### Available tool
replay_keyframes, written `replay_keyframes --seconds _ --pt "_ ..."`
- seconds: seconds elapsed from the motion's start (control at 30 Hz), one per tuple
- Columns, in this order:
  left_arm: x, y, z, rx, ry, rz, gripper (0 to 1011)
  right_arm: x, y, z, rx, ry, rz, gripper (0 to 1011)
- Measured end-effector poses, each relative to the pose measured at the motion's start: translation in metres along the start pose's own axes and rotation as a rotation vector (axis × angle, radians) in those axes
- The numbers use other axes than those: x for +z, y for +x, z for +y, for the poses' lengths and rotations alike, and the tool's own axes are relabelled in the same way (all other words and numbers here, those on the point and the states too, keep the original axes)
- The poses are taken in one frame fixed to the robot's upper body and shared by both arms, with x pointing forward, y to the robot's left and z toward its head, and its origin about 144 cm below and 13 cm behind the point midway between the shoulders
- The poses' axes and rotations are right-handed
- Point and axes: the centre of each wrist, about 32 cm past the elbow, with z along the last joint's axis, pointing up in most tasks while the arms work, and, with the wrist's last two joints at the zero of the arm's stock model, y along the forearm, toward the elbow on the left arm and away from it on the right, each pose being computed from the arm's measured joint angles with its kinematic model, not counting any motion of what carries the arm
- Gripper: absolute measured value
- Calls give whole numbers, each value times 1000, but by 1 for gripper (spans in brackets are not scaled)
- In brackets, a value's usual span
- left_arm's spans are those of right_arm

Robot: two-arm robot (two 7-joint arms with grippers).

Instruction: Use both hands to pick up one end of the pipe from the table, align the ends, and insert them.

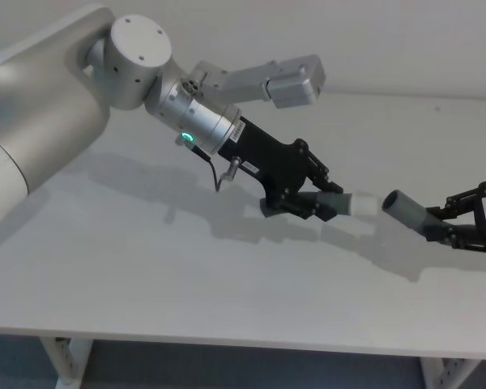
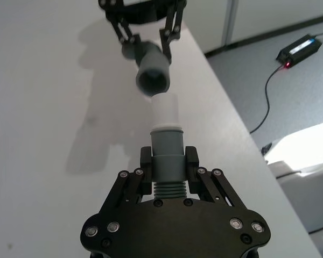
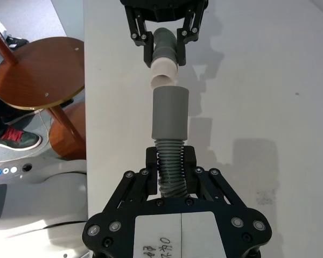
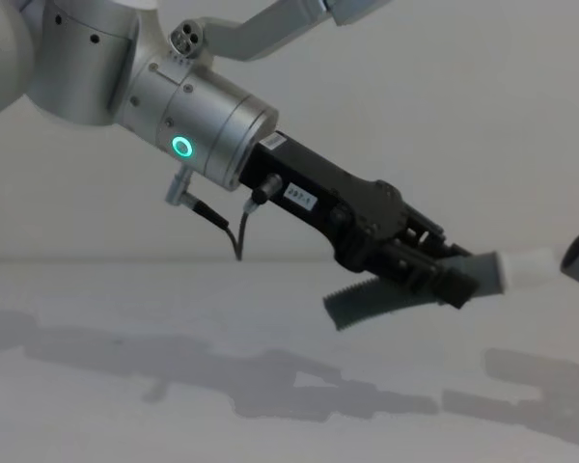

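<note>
Left gripper (image 1: 308, 203), on its silver wrist with a lit green ring light (image 4: 181, 147), is clenched on the short hose piece (image 4: 386, 294). Its fingers (image 2: 145, 161) clamp the piece at the base of the smooth grey cuff (image 2: 167, 148), where the ribbing begins. The piece is held in the air above the middle of the table (image 1: 146, 275), nearer the right edge than the left; the ribbed tail curves down behind the gripper and the white spigot (image 1: 360, 203) points toward the right edge.

Right gripper (image 1: 470, 223), near the right edge of the table, is clenched on the ribbed part of the longer hose piece (image 3: 169, 166), just behind its plain grey cuff (image 3: 170, 115). This piece is also raised off the surface. The cuff's open mouth (image 2: 153, 81) faces the spigot.

The two ends stand nearly in line, close together but apart: a small gap shows between the spigot tip and the cuff mouth in the head and right wrist views. The spigot is not inserted.

Shadows of both arms lie on the table below them.
</note>
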Motion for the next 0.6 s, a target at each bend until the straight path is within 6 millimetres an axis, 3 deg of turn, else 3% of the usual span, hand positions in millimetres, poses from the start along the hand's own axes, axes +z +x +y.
replay_keyframes --seconds 0.6 --pt "10 -1 16 107 179 10 343 3 1 2 0 -30 -61 271"
